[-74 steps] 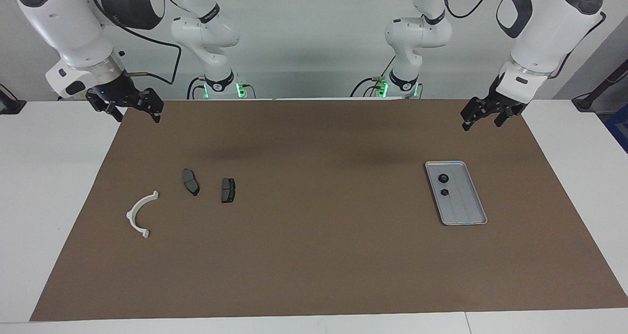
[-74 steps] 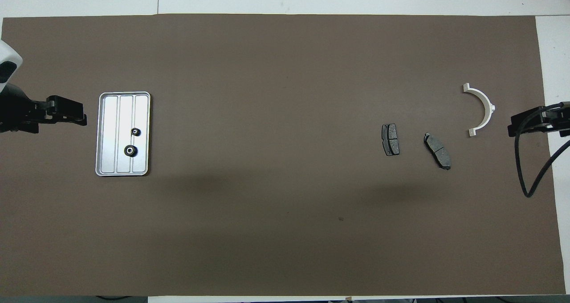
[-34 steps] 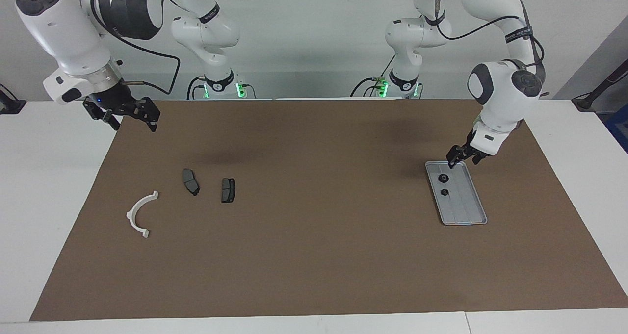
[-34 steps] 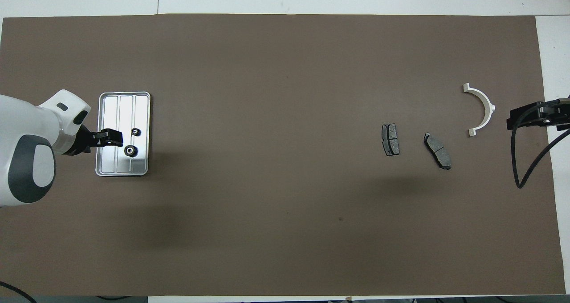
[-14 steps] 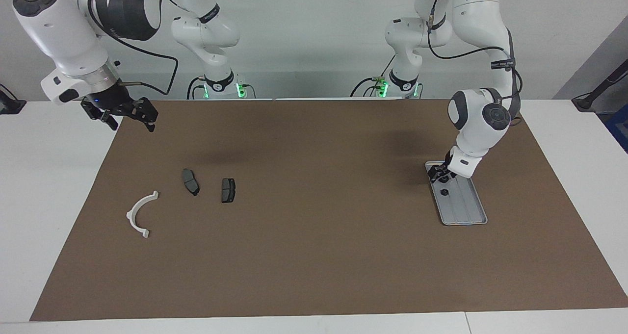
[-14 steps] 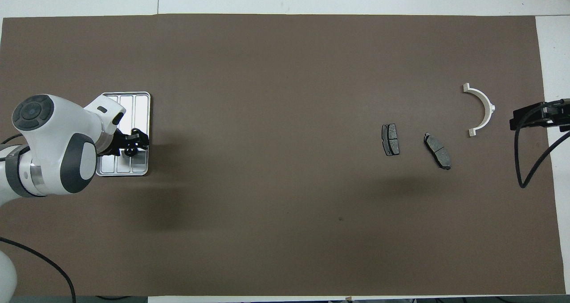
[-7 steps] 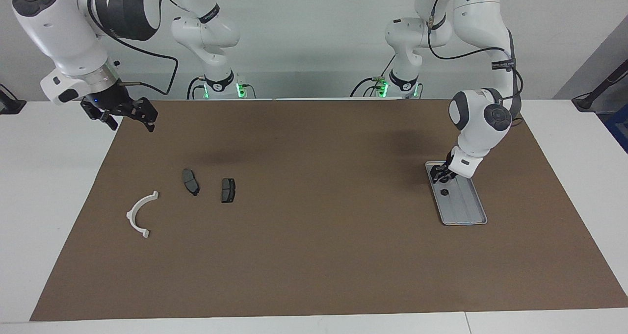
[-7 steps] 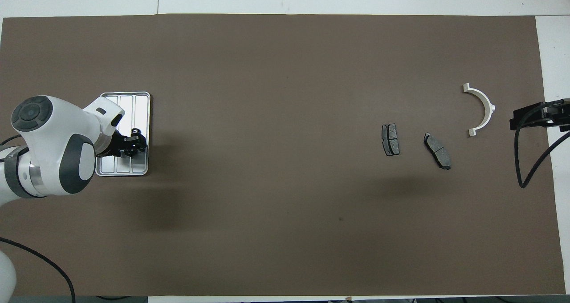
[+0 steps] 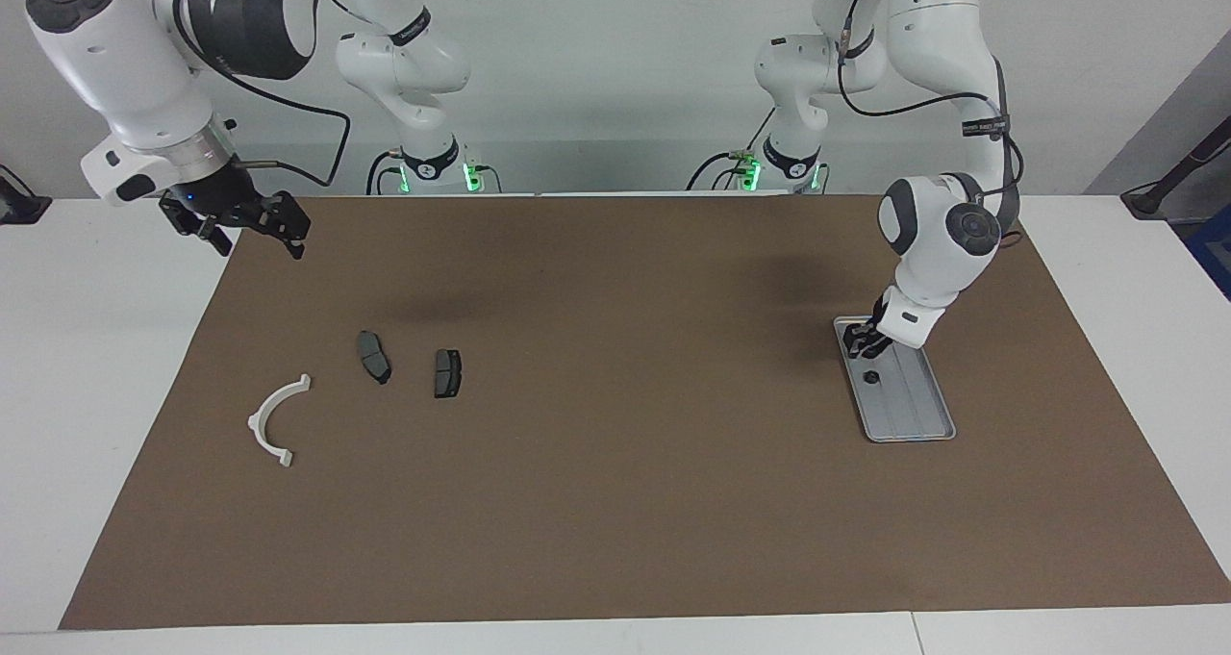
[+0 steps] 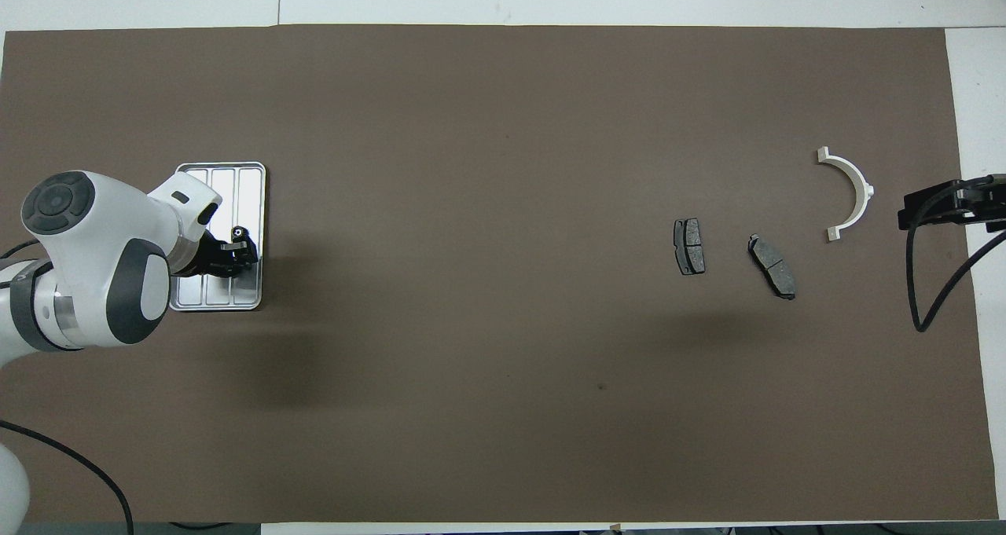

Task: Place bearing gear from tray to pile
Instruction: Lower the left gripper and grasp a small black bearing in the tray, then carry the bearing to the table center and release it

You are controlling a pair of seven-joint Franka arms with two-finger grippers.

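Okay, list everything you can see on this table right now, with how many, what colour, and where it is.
table: 1, white, under everything.
mat: 1, brown, covering most of the table.
tray: 1, silver-grey, on the mat at the left arm's end.
bearing gear: 1 plainly visible, black, in the tray; whatever is under the left gripper is hidden.
brake-pad plates: 2, dark grey, side by side on the mat toward the right arm's end.
half-ring bracket: 1, white, beside the plates, closer to the table's end.
left gripper: 1, black, down in the tray at its end nearer the robots.
right gripper: 1, black, open, waiting over the mat's edge.
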